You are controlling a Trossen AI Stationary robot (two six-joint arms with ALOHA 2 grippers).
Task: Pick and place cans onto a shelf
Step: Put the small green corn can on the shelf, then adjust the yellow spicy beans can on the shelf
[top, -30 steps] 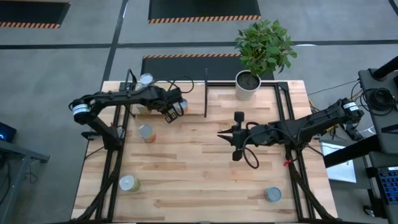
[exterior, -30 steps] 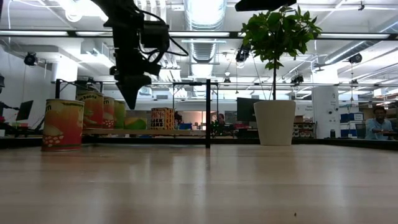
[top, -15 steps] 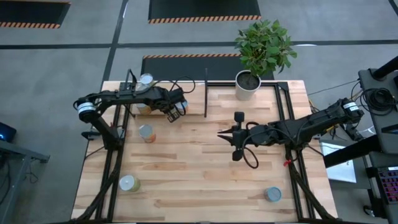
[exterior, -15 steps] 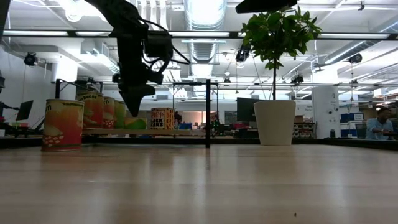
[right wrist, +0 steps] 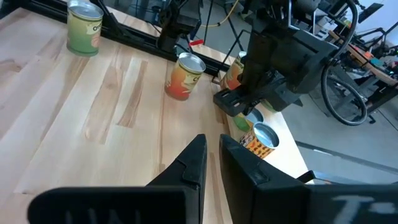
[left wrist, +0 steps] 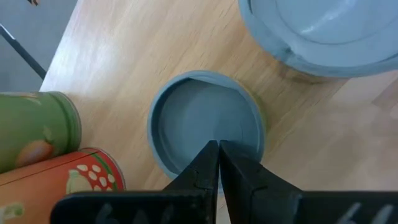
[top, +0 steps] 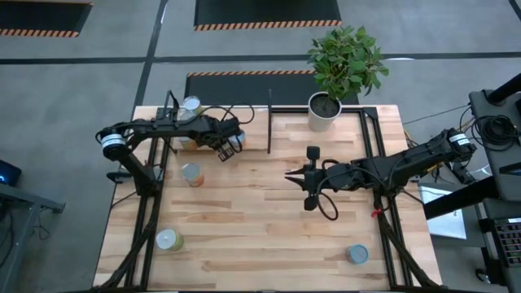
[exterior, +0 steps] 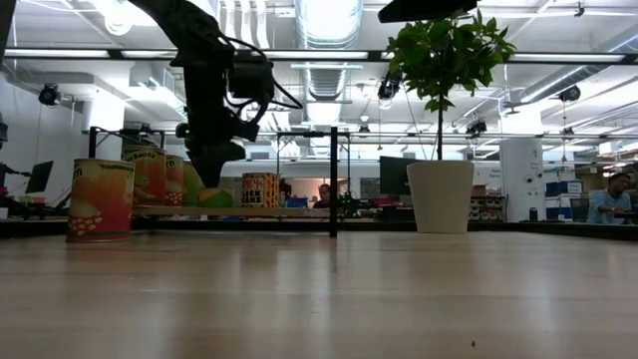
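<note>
The shelf [exterior: 239, 211] stands at the table's far left and bears several cans [exterior: 150, 178]. My left gripper [left wrist: 217, 144] is shut and points steeply down over the blue-grey top of one shelf can [left wrist: 186, 118]. In the low view it [exterior: 214, 179] hangs right above a green can [exterior: 214, 197]. Another can [top: 238, 138] stands just beside it. My right gripper [top: 289, 173] waits shut above the table's middle, holding nothing. Loose cans stand upright on the table [top: 191, 173], [top: 168, 239], [top: 356, 254]. My left gripper has its shut fingertips [left wrist: 208, 155] right over the can's top, inside its rim [left wrist: 155, 134], coming from above. Whether they touch the top I cannot tell.
A white plant pot [top: 324, 110] stands at the far edge, right of the shelf's black post [top: 269, 122]. A green can [left wrist: 31, 127] and a red-orange can [left wrist: 74, 177] stand close beside the one under my left gripper. Bare wood lies between the arms.
My left gripper has sunk toward the cans on the shelf, staying shut and keeping its downward tilt. The right arm has kept still.
</note>
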